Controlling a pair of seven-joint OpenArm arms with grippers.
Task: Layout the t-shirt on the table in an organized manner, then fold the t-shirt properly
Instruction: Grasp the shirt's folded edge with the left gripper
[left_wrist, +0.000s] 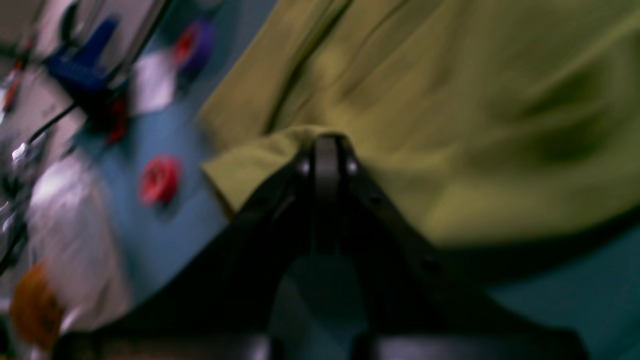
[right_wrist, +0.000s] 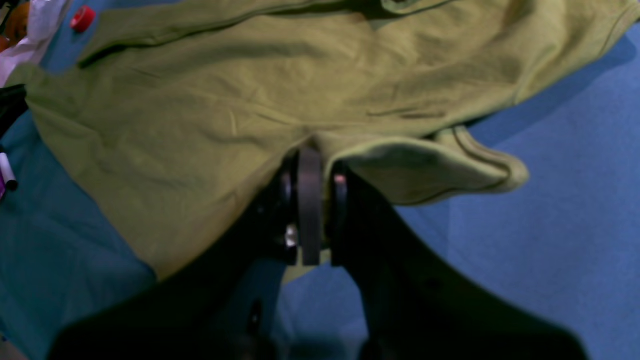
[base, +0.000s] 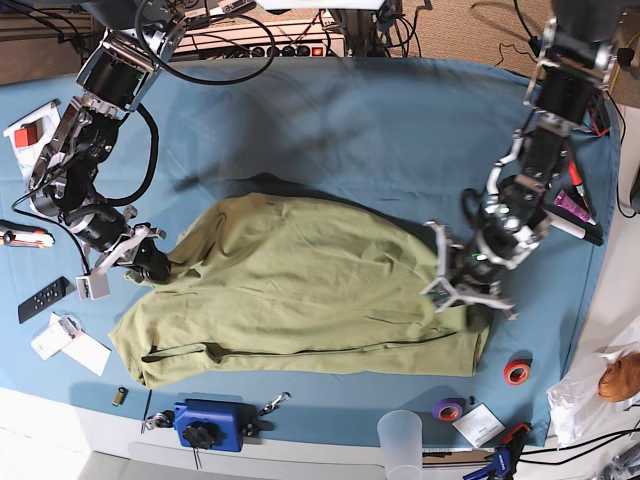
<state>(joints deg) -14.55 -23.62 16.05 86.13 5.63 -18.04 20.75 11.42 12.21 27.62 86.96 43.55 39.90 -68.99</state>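
While the shirt (base: 300, 290) lies mid-table (base: 340, 130), spread but rumpled, with 1 hem rolled under, I judge layout half done and no fold begun. My left claw (left_wrist: 327, 142) pinches its edge; my right claw (right_wrist: 310, 155) clamps the opposite edge.

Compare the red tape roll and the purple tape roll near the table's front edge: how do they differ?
The red tape roll lies closer to the t-shirt than the purple tape roll, which sits nearer the table edge, beside a translucent cup. The red one looks slightly smaller and brighter; the purple one is darker. Both lie flat on the blue cloth, untouched by either tool.
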